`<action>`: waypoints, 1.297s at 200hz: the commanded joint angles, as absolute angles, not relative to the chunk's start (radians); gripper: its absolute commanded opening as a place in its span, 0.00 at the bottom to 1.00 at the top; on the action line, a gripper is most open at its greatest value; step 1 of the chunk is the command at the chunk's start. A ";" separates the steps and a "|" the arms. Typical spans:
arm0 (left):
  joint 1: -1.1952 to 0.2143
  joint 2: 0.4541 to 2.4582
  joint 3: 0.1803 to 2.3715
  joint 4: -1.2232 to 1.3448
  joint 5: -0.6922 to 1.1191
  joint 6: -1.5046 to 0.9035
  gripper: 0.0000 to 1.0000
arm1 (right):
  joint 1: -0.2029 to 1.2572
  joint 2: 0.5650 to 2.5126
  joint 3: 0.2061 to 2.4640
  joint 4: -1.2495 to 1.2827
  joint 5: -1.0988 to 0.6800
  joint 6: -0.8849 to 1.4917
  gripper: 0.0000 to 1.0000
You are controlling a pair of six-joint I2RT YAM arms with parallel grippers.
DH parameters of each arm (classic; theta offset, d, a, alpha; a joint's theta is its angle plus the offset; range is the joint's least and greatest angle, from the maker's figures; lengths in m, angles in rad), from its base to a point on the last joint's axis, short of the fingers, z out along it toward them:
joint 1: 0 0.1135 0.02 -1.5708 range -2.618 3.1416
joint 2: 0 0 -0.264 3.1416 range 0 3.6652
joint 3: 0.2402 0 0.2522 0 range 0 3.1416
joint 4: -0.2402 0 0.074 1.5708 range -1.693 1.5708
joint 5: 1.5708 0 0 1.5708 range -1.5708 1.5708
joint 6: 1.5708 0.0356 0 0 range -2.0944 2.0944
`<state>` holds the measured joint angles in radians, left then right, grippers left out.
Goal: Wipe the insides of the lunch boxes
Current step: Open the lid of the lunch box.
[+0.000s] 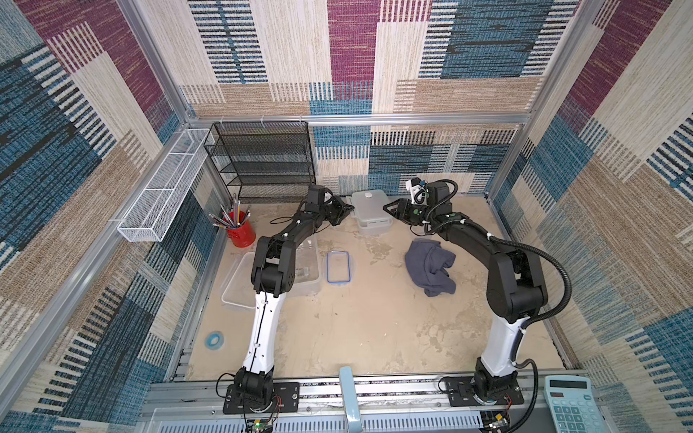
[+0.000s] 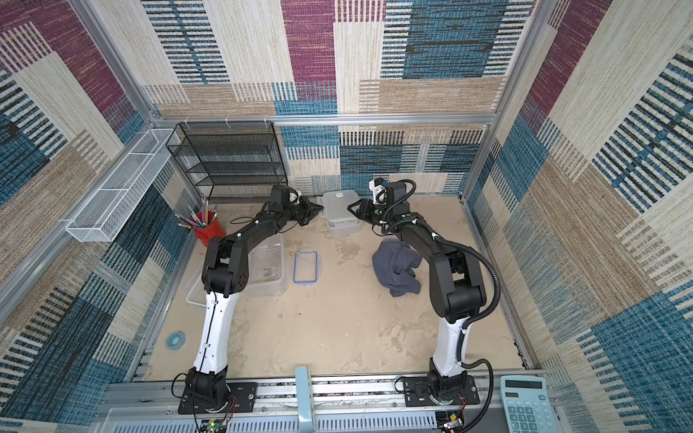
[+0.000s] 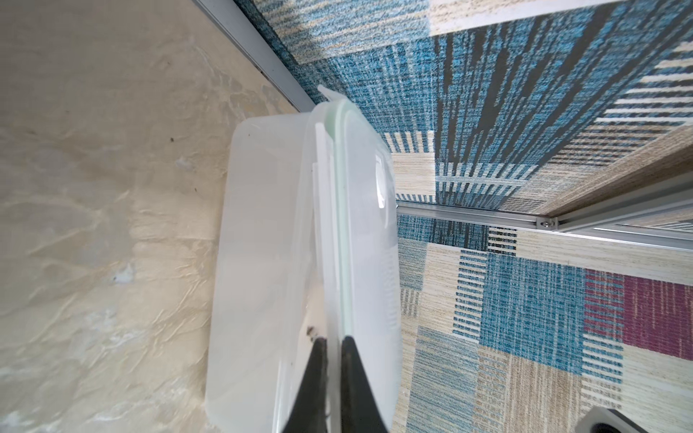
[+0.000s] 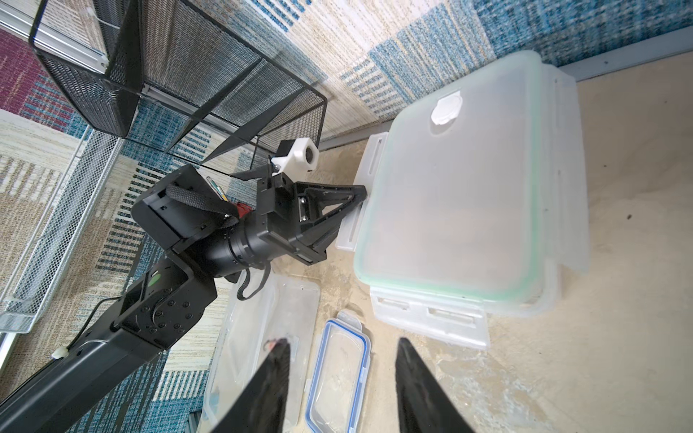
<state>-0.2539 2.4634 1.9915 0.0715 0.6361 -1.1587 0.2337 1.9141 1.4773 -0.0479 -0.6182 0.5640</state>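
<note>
The middle box (image 1: 375, 226) sat on the bench (image 1: 375, 330) by the back wall, just beside the black rack (image 1: 262, 161). It was cloudy white plastic with round corners. Its lid (image 4: 450, 195) was on top. The lid had a pale green rim (image 4: 442, 294) all the way round and a small white round plug (image 4: 445, 109) near one end. A side flap (image 4: 369, 157) stuck out flat on the rack side. The left jaws were closed tight on this flap.

The right jaws were on the far side of the box from the rack. They were partly open and held nothing. I could not tell if they touched the box.

The big box (image 1: 309, 270) stood in front of the rack, open and clear, with a few small marks on its bottom. A whitish lid (image 1: 236, 285) lay beside it, partly under the left arm (image 1: 270, 270). The small blue-rimmed one (image 1: 338, 267) lay flat just past the big box. I could not tell if it was a whole box or only a lid.

A grey-blue cloth (image 1: 431, 268) lay crumpled well away from the rack.
</note>
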 commanded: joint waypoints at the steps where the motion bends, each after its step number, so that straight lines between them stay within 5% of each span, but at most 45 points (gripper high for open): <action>1: -0.258 2.432 1.969 0.146 0.668 -1.215 0.00 | 0.232 1.893 1.474 -0.012 -0.614 0.566 0.48; 201: -0.413 2.364 1.967 0.870 0.786 -1.672 0.00 | 0.201 1.621 1.328 0.029 -0.560 0.572 0.50; 235: -0.456 2.267 1.906 0.765 0.872 -1.587 0.00 | 0.191 1.505 1.268 0.006 -0.521 0.555 0.52; 259: -0.484 2.150 1.861 0.394 0.859 -1.290 0.00 | 0.183 1.396 1.217 -0.014 -0.473 0.537 0.54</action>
